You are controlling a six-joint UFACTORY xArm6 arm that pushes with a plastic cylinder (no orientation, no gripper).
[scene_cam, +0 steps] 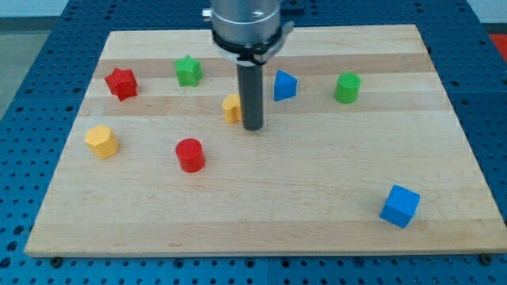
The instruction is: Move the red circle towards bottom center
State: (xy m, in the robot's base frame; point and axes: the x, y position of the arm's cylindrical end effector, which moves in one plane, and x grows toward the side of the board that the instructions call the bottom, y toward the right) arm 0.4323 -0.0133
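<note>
The red circle (190, 154), a short red cylinder, stands on the wooden board (317, 206) left of centre. My tip (253, 127) is the lower end of a dark rod hanging from the arm at the view's top. It sits up and to the right of the red circle, with a clear gap between them. The tip is right next to a yellow block (231, 108), which the rod partly hides, so its shape is unclear.
A red star (121, 83) and a green star (188, 70) lie at upper left. A yellow hexagon (101, 142) lies at left. A blue triangular block (284, 85) and a green cylinder (347, 87) lie at upper right. A blue cube (399, 206) lies at lower right.
</note>
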